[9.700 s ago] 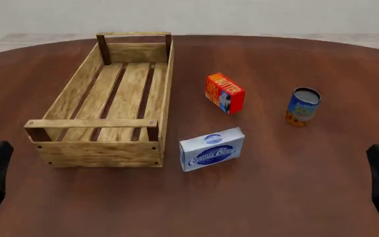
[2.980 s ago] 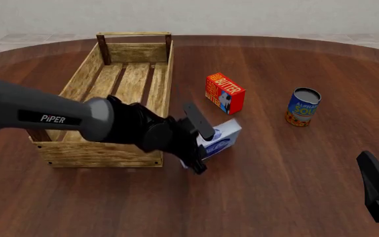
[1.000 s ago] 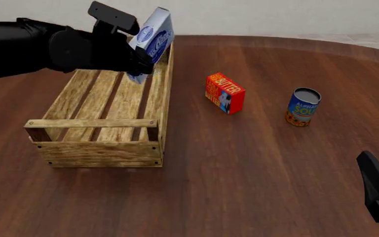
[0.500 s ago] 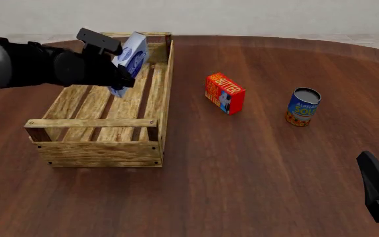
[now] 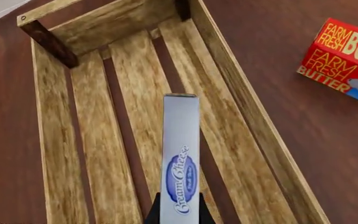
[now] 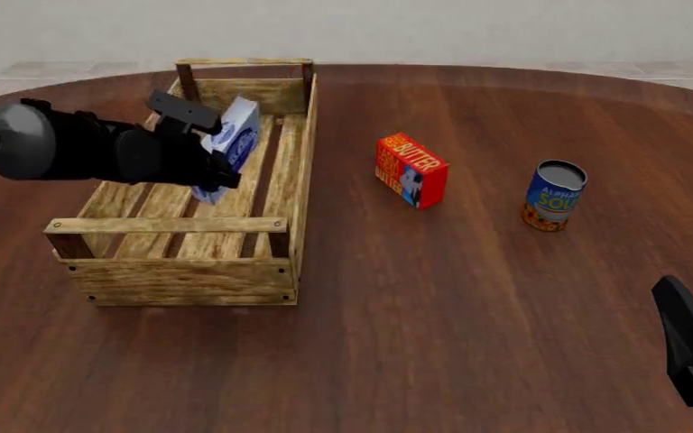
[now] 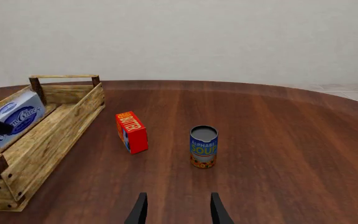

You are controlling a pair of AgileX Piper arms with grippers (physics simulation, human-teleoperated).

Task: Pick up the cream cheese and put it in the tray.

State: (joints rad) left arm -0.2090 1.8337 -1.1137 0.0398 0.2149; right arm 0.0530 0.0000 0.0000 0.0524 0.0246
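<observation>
While the left arm reaches in from the side over the tray [image 6: 178,271], its left gripper [image 6: 202,144] is clamped on the cream cheese [image 6: 228,144], holding the box on edge and tilted, within the tray's walls, toward the far end. From where I stand the box sits just past the pincer's tip, its blue oval logo facing out toward the butter side, its lower corner down near the slats; whether it touches them I cannot tell. Along the left wrist view, the cream cheese [image 5: 181,158] stands out straight ahead of the two dark fingers [image 5: 152,213], which press its broad faces from either side at the near end, so only its thin white edge with the logo shows. Below it run the wooden slats of the tray [image 5: 54,154], and the far handle frame closes off that end.

Off to the right of the tray, well apart from it, a red-orange butter box [image 6: 411,170] stands on the dark wood table [image 6: 467,316], and farther right a soup can [image 6: 555,195] stands upright. The right gripper [image 7: 175,212] hangs low at the near right edge of the table, its fingers apart with nothing between them, pointing toward the can.
</observation>
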